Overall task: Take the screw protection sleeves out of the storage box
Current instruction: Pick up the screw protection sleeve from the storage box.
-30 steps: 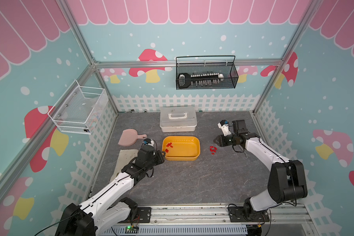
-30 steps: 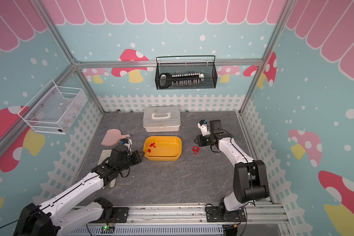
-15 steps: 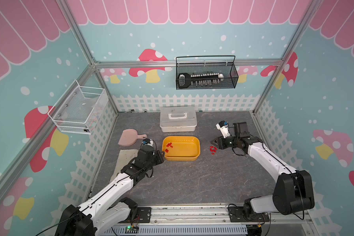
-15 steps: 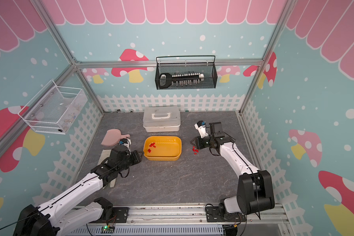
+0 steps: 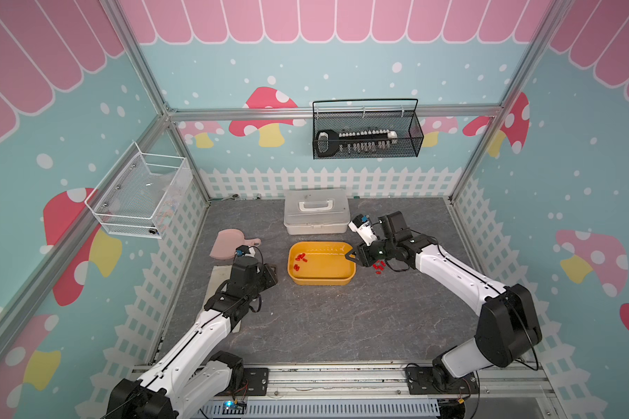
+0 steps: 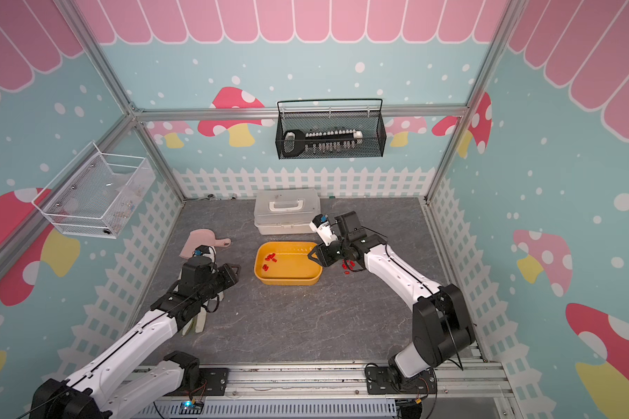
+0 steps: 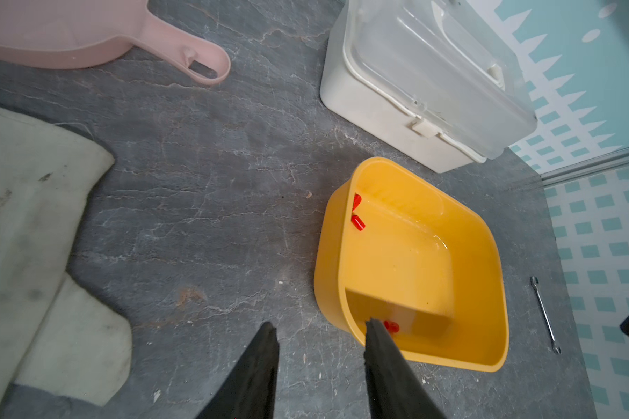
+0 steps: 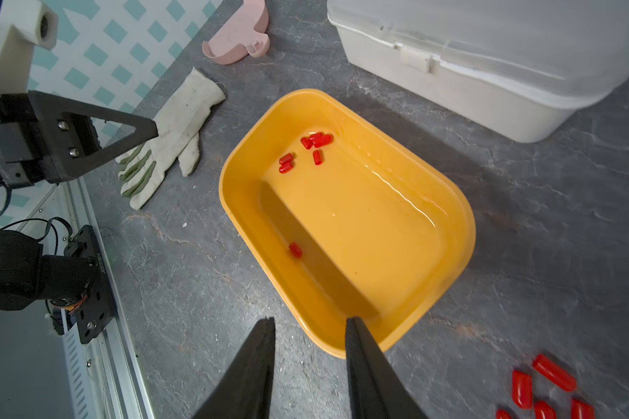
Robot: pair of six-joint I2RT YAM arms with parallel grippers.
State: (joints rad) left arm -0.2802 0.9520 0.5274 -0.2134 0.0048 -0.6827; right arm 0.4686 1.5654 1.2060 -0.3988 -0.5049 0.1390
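A: Where are the sleeves (image 8: 315, 139)?

B: Split between 2 spots. 7 lie in the box (image 8: 345, 221): 4 are bunched at its left end, 2 lie just beside them, and 1 is alone by the long wall nearer the rail. At least 5 more lie on the table (image 5: 342, 326), in a small heap (image 5: 378, 267) just past the box's right end.

A: And the box?

B: It sits mid-table, upright, just in front of the case (image 5: 316, 212) and between the 2 arms.

A: What about the right jaws?

B: They are partly open with nothing between them. The right arm (image 5: 451, 270) holds them at the box's right end, with the heap just behind. In the right wrist view 1 tip overlaps the rim; I cannot tell whether it touches.

A: Left jaws?

B: Also partly open and empty. The left arm (image 6: 153, 326) points them at the box's left end, near it but apart from it in both top views (a glove (image 8: 168, 134) lies under that arm, with a pink scoop (image 5: 229, 245) beyond it).
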